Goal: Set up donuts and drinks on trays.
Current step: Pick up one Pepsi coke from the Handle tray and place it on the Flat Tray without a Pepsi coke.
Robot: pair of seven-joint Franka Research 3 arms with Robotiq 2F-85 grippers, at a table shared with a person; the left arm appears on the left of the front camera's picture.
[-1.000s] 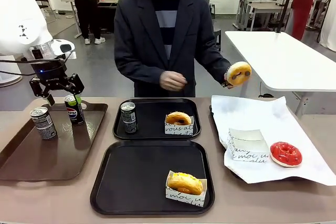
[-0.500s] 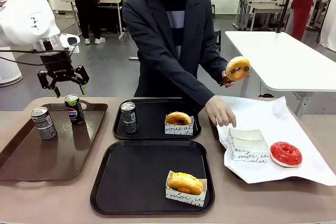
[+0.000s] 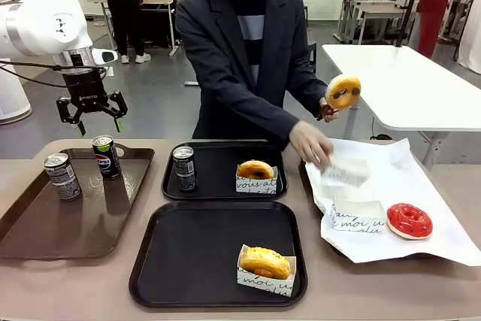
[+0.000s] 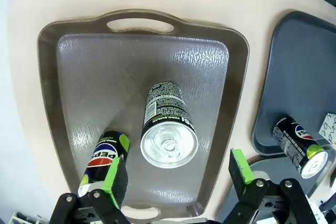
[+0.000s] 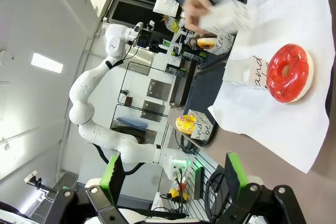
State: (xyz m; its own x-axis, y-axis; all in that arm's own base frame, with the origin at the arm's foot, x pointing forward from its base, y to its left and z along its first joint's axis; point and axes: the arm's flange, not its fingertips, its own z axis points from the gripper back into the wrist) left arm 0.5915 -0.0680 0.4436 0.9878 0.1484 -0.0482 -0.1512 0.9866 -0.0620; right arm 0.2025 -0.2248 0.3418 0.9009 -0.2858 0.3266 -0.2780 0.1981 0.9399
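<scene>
My left gripper point(image 3: 99, 124) is above the brown tray point(image 3: 30, 223), where the Pepsi can point(image 3: 106, 156) and a patterned can point(image 3: 62, 177) stand, and hangs wide open and empty; my right gripper point(image 5: 173, 174) is open and empty too. The person's hand point(image 3: 312, 144) has lifted a paper box point(image 3: 346, 172) off the white paper point(image 3: 421, 178). The far black tray point(image 3: 218, 186) holds a drink can point(image 3: 184, 168) and a boxed donut point(image 3: 255, 176), the near black tray point(image 3: 195, 253) one yellow-iced boxed donut point(image 3: 265, 264).

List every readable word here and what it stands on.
"PEPSI": black green-rimmed drink can.
"vous at": white paper box, far black square tray.
"moi": white paper box, near black tray.
"moi u": white paper box on white paper sheet.
Black-and-white patterned can: print too small.
</scene>
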